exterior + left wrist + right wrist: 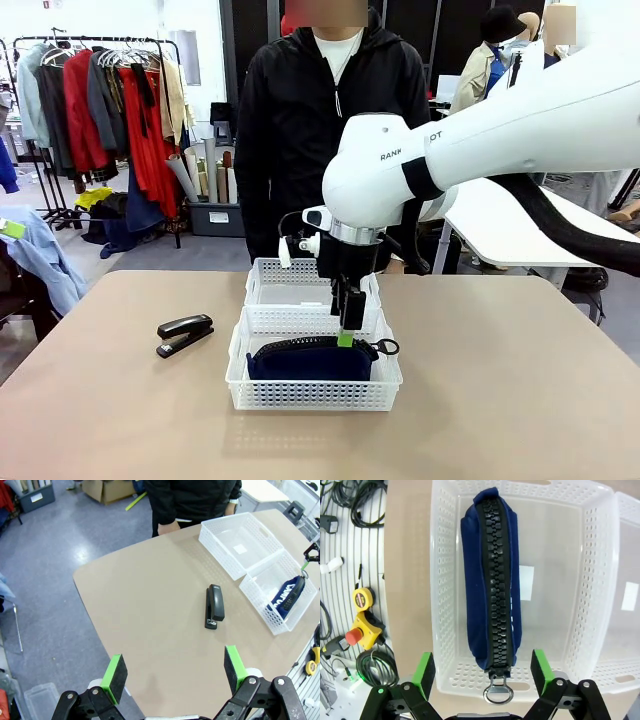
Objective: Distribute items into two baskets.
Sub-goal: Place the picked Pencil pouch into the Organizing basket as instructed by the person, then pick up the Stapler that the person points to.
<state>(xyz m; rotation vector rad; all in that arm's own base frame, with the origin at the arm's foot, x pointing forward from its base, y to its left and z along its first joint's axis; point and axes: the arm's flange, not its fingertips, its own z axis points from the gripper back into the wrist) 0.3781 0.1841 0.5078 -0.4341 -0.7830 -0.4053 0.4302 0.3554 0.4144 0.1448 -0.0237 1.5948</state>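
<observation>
The navy blue pouch (492,580) lies zipper-up in the near white basket (445,580), its ring pull (496,692) hanging over the basket's end wall. My right gripper (482,671) hovers open just above that end, its green pads standing apart with nothing between them. From the front, this gripper (346,335) hangs over the pouch (310,360) in the near basket (310,395); the second basket (280,270) stands behind it. The black stapler (185,333) lies on the table to the left. My left gripper (173,672) is open high up, with the stapler (215,606) some way ahead of it.
A person in a black jacket (320,120) stands at the table's far side. An emergency-stop button (362,630), a tape measure (364,598) and cables lie beyond the table's edge. Bare tabletop (500,400) stretches to the right of the baskets.
</observation>
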